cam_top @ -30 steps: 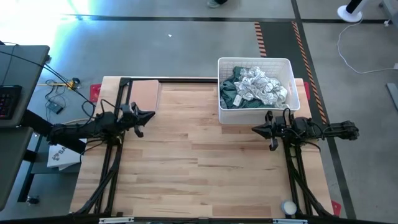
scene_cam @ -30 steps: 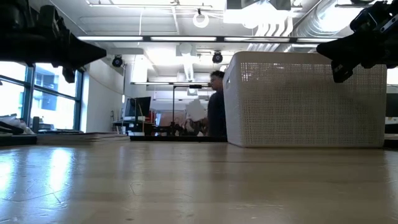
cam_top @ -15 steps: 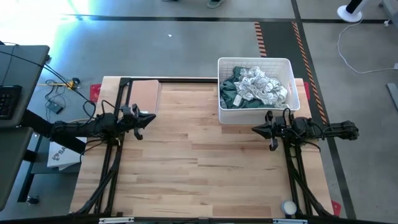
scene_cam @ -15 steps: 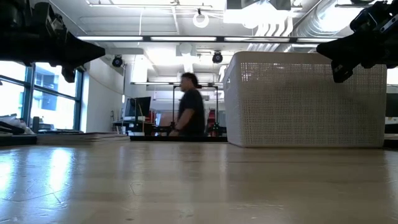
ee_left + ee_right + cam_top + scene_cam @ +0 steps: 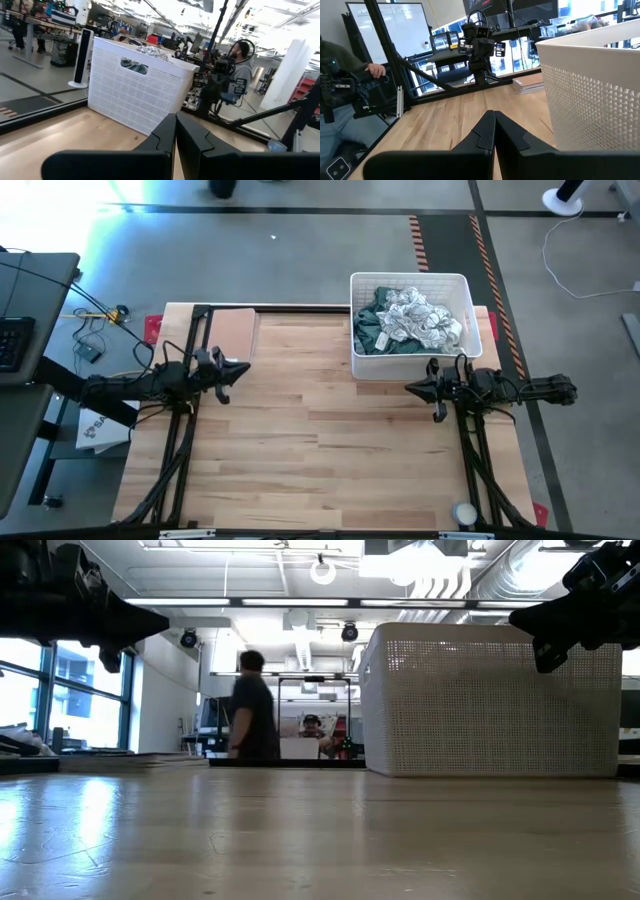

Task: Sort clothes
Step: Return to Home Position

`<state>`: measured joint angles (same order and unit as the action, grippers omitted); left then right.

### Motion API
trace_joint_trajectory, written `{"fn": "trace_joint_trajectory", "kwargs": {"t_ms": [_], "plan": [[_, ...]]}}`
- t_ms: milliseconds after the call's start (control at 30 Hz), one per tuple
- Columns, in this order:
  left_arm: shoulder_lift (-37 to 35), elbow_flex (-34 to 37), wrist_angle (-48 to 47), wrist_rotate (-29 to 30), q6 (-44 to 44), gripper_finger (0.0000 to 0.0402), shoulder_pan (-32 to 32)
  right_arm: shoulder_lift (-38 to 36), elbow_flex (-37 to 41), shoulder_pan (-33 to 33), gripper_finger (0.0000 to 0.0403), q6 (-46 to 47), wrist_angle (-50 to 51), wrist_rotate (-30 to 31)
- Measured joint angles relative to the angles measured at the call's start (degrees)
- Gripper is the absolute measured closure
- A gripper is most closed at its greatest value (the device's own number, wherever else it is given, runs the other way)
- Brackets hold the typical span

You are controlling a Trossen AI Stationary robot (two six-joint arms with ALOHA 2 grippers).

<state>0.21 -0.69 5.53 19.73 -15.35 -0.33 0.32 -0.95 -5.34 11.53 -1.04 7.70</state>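
- High view: the clothes [image 5: 415,320] lie heaped inside the white basket [image 5: 410,277], which stands at the far right corner of the wooden table [image 5: 320,450].
- On top of the heap is a white garment with a grey pattern [image 5: 428,317]. A dark green garment [image 5: 368,330] shows beneath it, along the basket's left side.
- The left gripper [image 5: 245,367] hangs above the table's left part, pointing toward the middle. In its own wrist view the two dark fingers [image 5: 165,137] are pressed flat together with nothing between them.
- The right gripper [image 5: 409,389] hangs above the right part, just in front of the basket and apart from it, pointing back at the left one. Its fingers [image 5: 487,131] are likewise pressed together and hold nothing.
- The two grippers face each other across bare wood, well apart.
- A tan board [image 5: 230,332] lies flat at the far left corner of the table.
- From table height both grippers show well above the wood, and a person [image 5: 252,705] stands in the room beyond, left of the basket.
- Past the left gripper's fingers, a person sits behind the table.
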Motion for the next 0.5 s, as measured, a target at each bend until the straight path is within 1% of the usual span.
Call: {"fn": "trace_joint_trajectory", "kwargs": {"t_ms": [167, 500], "plan": [[0.0, 0.0, -0.1, 0.0, 0.0, 0.0392, 1.1, 0.0, 0.0, 0.0, 0.0403, 0.0, 0.0, 0.0], [0.0, 0.0, -0.1, 0.0, 0.0, 0.0392, 1.1, 0.0, 0.0, 0.0, 0.0403, 0.0, 0.0, 0.0]]}}
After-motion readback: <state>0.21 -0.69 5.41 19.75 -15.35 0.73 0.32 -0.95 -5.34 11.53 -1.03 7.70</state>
